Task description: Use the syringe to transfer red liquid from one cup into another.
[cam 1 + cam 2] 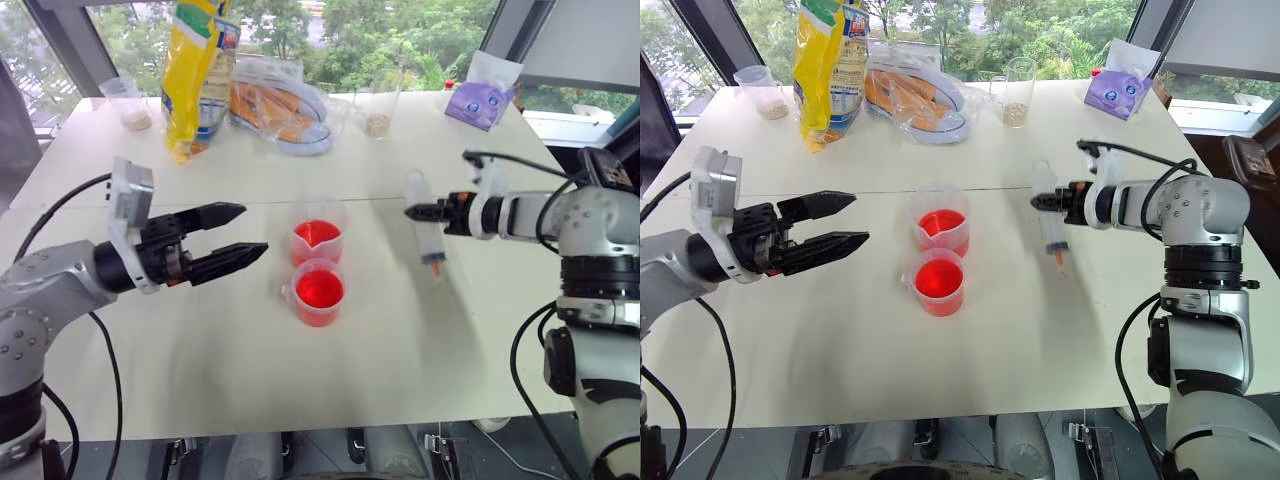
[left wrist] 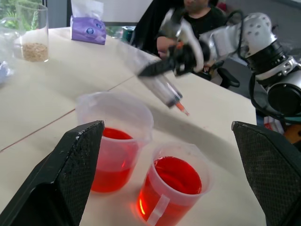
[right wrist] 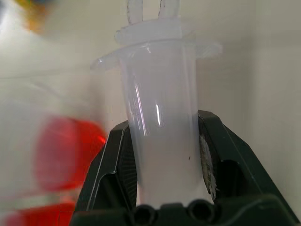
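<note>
Cups sit mid-table, touching or nearly so: short cup (image 1: 319, 294) nearer, tall spouted cup (image 1: 318, 238) just behind it, both holding red liquid (image 1: 320, 290). Left gripper (image 1: 232, 236) hangs level, left of the cups, jaws wide apart and empty. Right gripper (image 1: 418, 211) has its jaws clamped on the syringe (image 1: 424, 226) at the barrel, off to the right of the cups, above the table (image 1: 400, 340), orange tip pointing down and slightly toward the robot.

Judgement: the step is carrying the syringe to a cup. To do it well, swing the tip over the middle of the rim before lowering, keep the barrel near upright, and clear the rim so no cup tips. The plunger needs working; the free left jaws are still well away from it.

Hard to make out: whether the barrel holds any liquid (it looks clear), how far the plunger stands out, and which cup is fuller. Far clutter of bags and grain cups stays well apart.
</note>
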